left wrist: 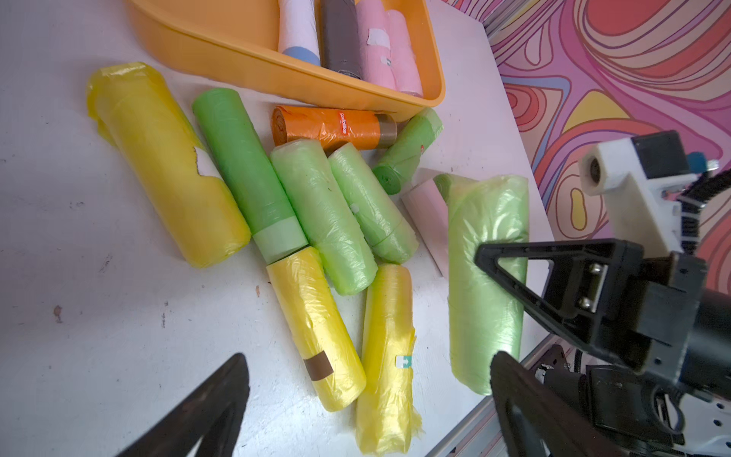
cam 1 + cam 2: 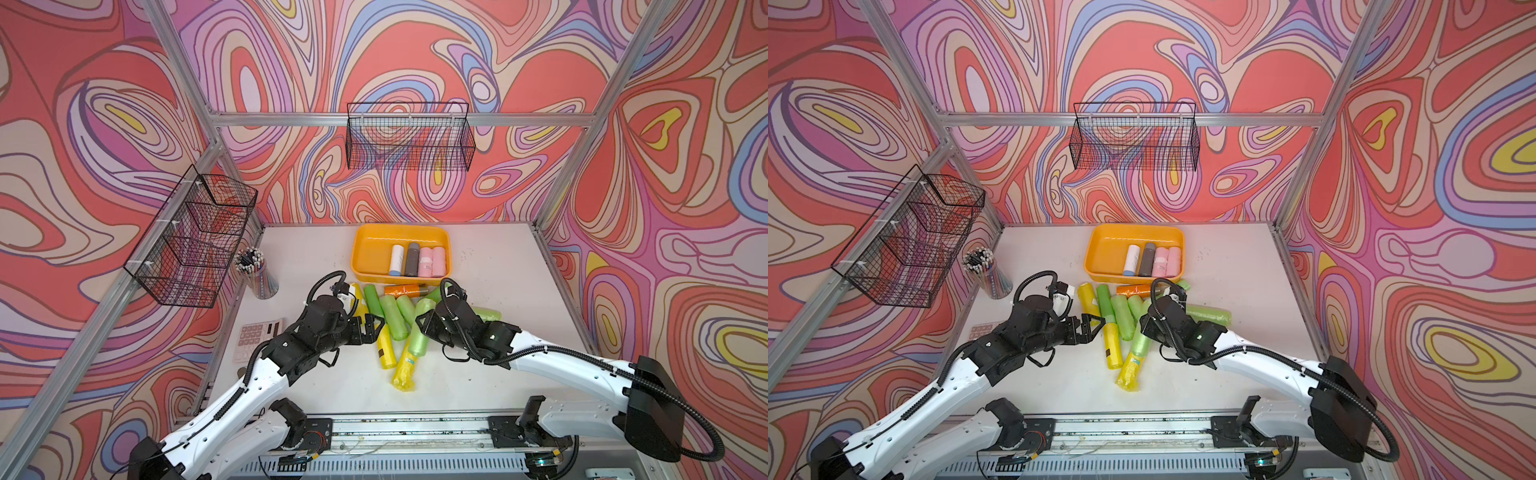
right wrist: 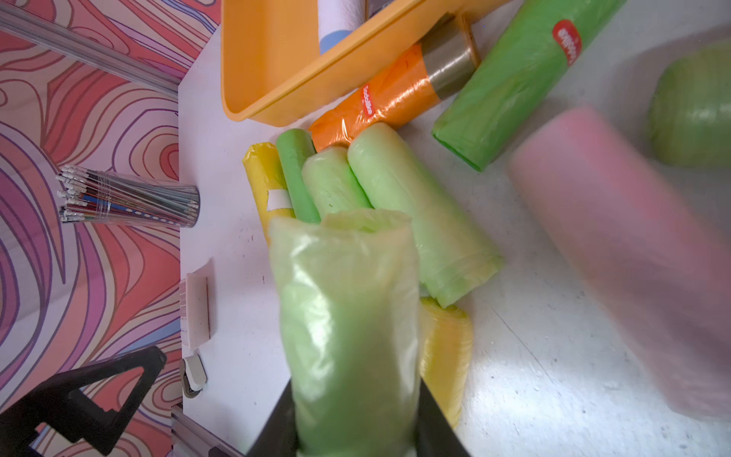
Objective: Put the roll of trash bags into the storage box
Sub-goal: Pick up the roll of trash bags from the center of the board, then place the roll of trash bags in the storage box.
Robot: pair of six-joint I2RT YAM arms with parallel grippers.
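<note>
Your right gripper (image 3: 352,427) is pinching a pale green roll (image 3: 344,308), left gripper (image 1: 368,368) spread. Four rolls (image 2: 417,261) are sitting in the storage box (image 2: 361,266) at twelve o'clock; the pile (image 2: 390,320) is waiting.

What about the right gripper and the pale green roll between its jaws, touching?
Touching. The right wrist view shows the right gripper shut on the pale green roll, jaws pressing both sides.

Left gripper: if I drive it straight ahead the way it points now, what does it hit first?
Probably the yellow roll with brown tape, lying just ahead between the open fingers of the left gripper; its height above the roll is unclear.
</note>
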